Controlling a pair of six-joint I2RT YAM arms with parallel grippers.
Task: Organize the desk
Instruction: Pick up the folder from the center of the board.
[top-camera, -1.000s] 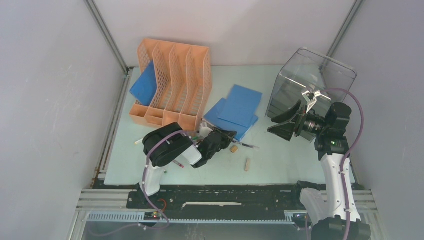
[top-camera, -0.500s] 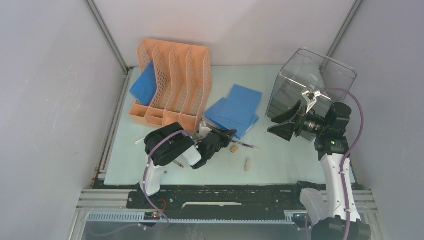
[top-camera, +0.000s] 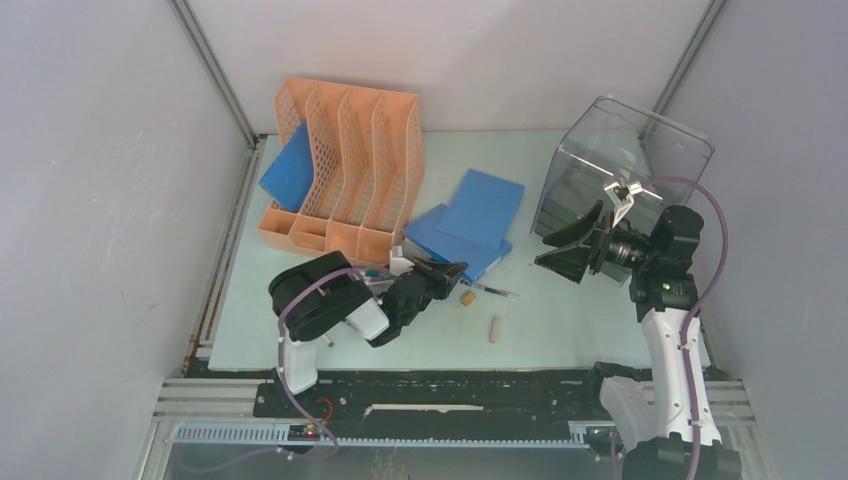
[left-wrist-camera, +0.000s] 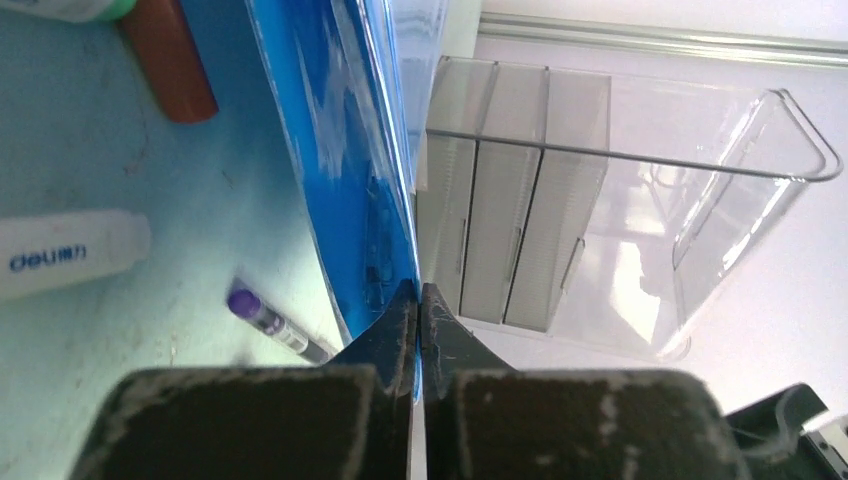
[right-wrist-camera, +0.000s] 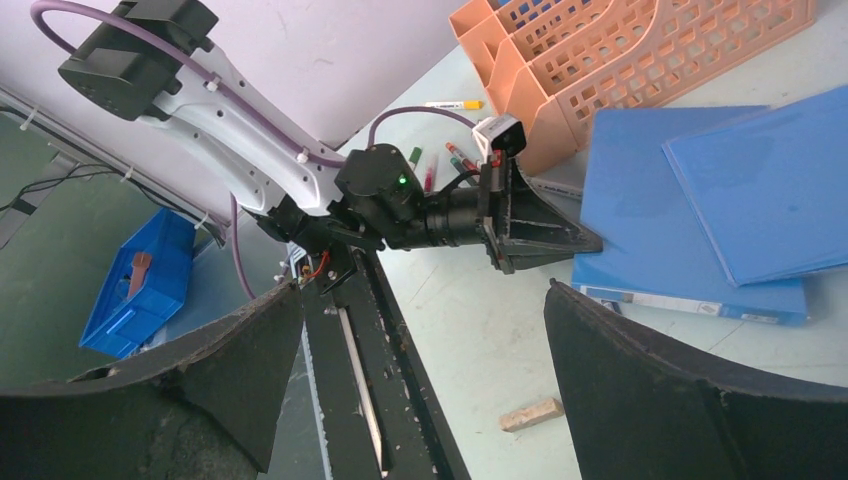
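Mint-green and matte, the desk (top-camera: 560, 320) fills the floor of the grey-walled cell, with both arms bolted along its near edge. At the far left stands an orange file rack (top-camera: 350, 160) with a blue binder (top-camera: 290, 168) leaning in its leftmost slot. At the far right stands a clear drawer box (top-camera: 625, 150). Between them lie two overlapping folders, the upper folder (top-camera: 482, 208) resting on the lower folder (top-camera: 428, 235). The left gripper (top-camera: 462, 268), low over the desk, has its jaws pressed together on the near left edge of the lower folder; in the wrist view the blue cover runs up from the fingertips. The right gripper (top-camera: 548, 250) hangs above the desk just beside the drawer box, pointing left, with its jaws spread wide and holding nothing. A white glue stick (left-wrist-camera: 60, 255) and a purple-capped pen (left-wrist-camera: 275, 325) lie on the desk beside the folders. A cork-coloured stub (top-camera: 467, 296) and a small wooden block (top-camera: 494, 328) lie nearer the arms.
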